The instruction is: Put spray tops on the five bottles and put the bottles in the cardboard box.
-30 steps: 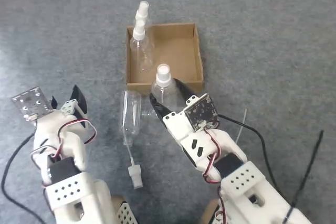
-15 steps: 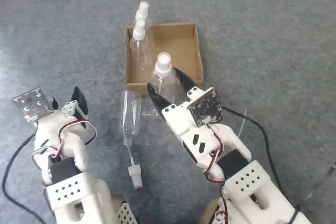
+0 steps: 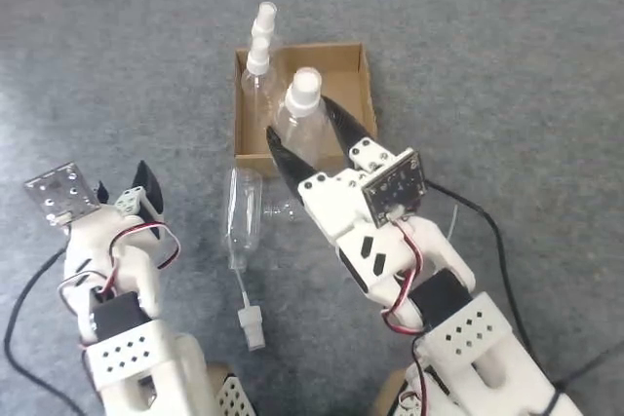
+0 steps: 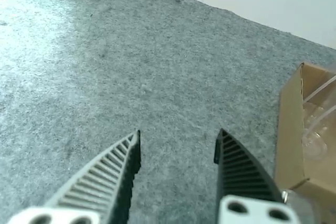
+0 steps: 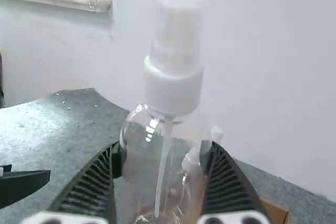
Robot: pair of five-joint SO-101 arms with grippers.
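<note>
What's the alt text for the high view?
The right pincer holds a capped bottle at the front edge of the cardboard box, where two capped bottles stand at the left. An uncapped bottle and a loose spray top lie on the grey carpet; the left pincer rests open.

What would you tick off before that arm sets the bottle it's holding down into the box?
1. Grip: right hand clamps the bottle from both sides: ok.
2. The spray top is on it: ok.
3. Bottle roughly upright: ok.
4. Bare floor in the cardboard box beside the two bottles standing there: ok.
5. Bottle's base higher than the box's front wall: cannot tell.
6. The left hand is open over the carpet, away from the box: ok.
</note>
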